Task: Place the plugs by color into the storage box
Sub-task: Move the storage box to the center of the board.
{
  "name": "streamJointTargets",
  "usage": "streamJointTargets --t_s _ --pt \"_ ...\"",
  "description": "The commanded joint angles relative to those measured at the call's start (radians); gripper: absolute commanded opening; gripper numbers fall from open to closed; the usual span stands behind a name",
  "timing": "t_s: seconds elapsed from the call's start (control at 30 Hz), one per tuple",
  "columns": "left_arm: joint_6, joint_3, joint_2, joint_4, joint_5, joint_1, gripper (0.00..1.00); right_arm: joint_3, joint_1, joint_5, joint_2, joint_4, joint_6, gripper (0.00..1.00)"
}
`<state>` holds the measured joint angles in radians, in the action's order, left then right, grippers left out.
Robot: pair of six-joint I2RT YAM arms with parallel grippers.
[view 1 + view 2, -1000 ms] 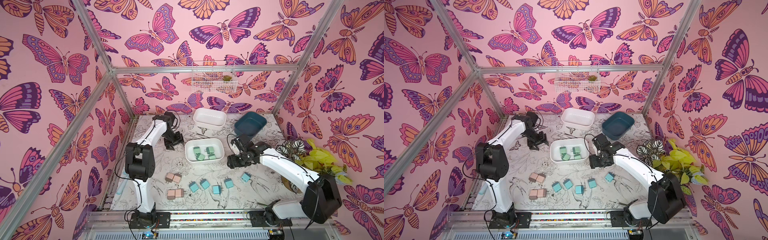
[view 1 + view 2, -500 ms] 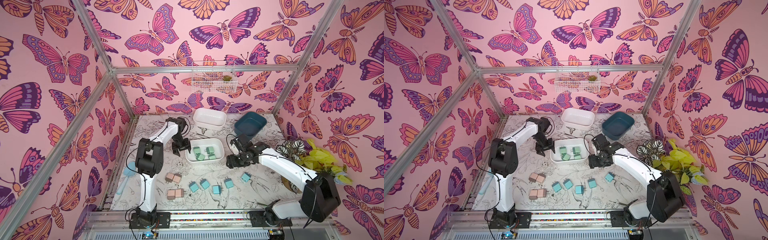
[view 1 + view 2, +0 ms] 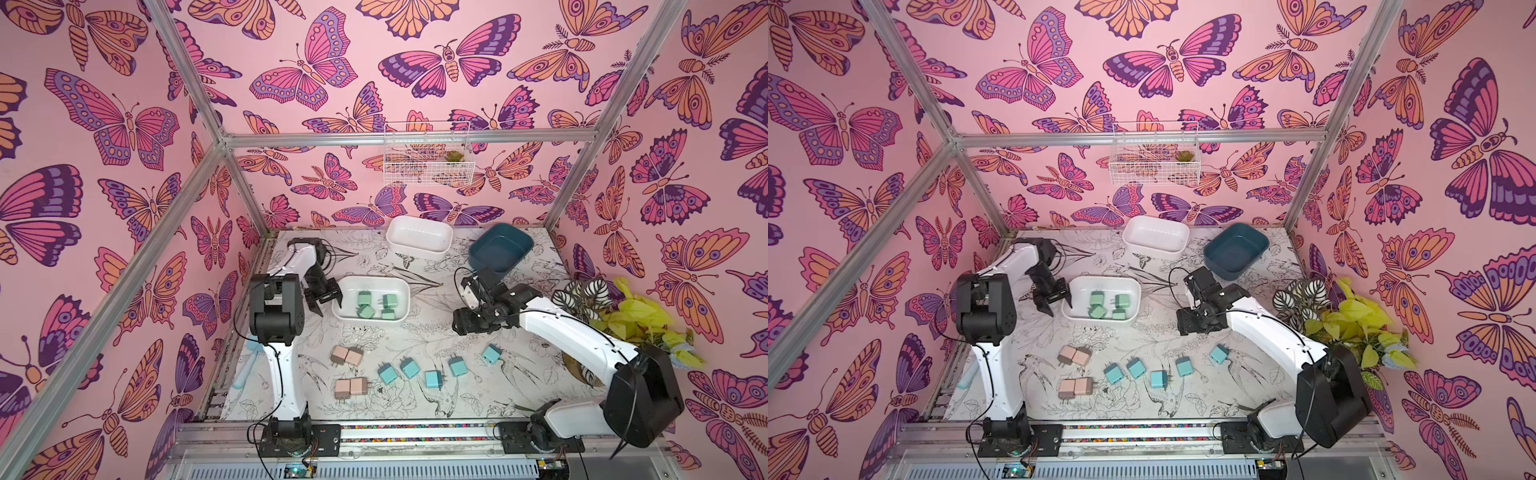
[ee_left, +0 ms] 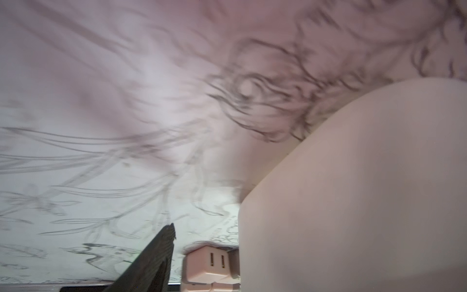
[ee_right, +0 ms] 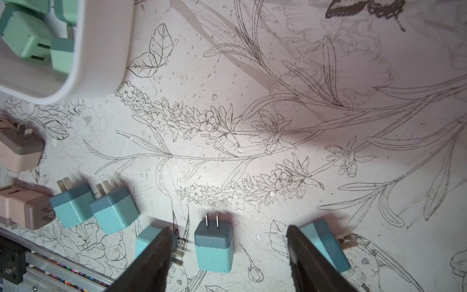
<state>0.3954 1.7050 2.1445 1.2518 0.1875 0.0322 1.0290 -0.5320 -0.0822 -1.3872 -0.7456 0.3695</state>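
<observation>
Several mint green plugs (image 3: 365,305) lie in the near white storage box (image 3: 401,286). Two pairs of pink plugs (image 3: 347,355) and a row of several teal plugs (image 3: 432,379) sit on the table in front. My left gripper (image 3: 326,300) (image 3: 1055,302) is low at the box's left wall with its jaws apart and the wall between them. In the left wrist view one finger (image 4: 161,247) shows, and the box wall (image 4: 353,202) hides the other. My right gripper (image 3: 473,329) (image 5: 227,235) hovers open above the teal row, with one teal plug (image 5: 213,245) in line with the gap.
An empty white box (image 3: 419,239) and a dark teal box (image 3: 500,249) stand at the back. A potted plant (image 3: 623,316) crowds the right side. A wire basket (image 3: 428,164) hangs on the back wall. A pale blue tool (image 3: 249,365) lies by the left rail.
My left arm has pulled the box with the green plugs to the left, and its jaws have narrowed. The right arm has hardly moved.
</observation>
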Motion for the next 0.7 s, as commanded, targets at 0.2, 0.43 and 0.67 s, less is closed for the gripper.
streamJointTargets --t_s 0.2,0.43,0.67 --pt "-0.048 -0.04 -0.231 0.025 -0.018 0.18 0.69 0.082 0.055 0.077 -0.011 -0.051 -0.052 0.73" --pt "0.112 -0.283 -0.529 -0.157 0.149 0.109 0.8 0.39 0.277 0.054 -0.252 -0.117 -0.192 0.74" --pt "0.2 -0.263 -0.604 -0.157 0.23 0.06 0.83 0.838 0.361 0.067 -0.657 -0.297 -0.28 0.75"
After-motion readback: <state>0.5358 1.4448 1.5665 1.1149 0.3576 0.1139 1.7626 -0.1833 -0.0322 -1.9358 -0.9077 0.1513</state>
